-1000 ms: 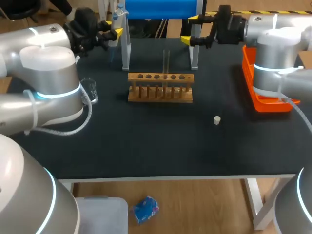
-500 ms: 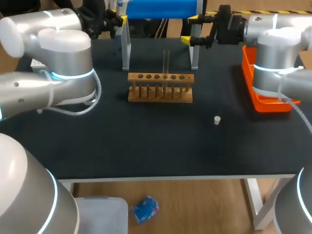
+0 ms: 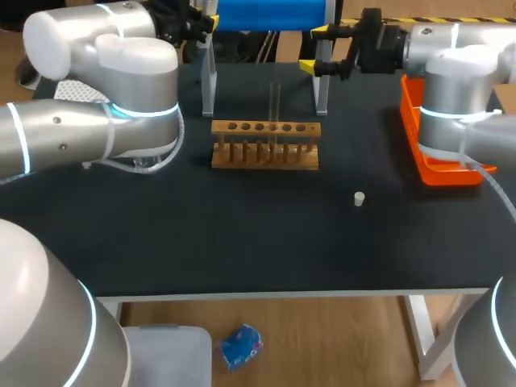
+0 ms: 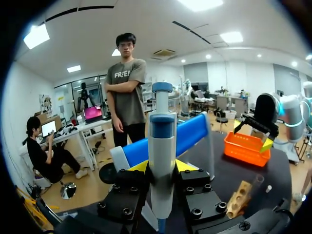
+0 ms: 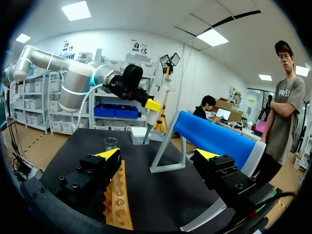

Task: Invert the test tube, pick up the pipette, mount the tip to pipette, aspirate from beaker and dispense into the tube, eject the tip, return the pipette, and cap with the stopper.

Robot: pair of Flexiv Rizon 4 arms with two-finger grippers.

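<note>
1. The left gripper (image 4: pixel 162 168) is clamped on the pipette (image 4: pixel 162 141), a yellow tip on either side of its body.
2. It holds the pipette upright, plunger end up, at the far left of the table, just beside the left leg of the blue-topped stand (image 3: pixel 266 12).
3. The right gripper (image 3: pixel 316 48) hangs at the right leg of the stand with its jaws wide apart and nothing between them.
4. The rack (image 3: pixel 266 145) sits mid-table, in front of the stand.
5. The tube (image 3: pixel 275 101) stands upright in one of the rack's holes; which end is up I cannot tell.
6. The stopper (image 3: pixel 359 198) lies on the table, nearer than the rack and to its right, apart from it.
7. The beaker (image 5: pixel 110 143) stands on the table beyond the rack's far end in the right wrist view, left of the held pipette.
8. An orange bin (image 3: pixel 435 141) sits at the table's right edge, beside the right arm.
</note>
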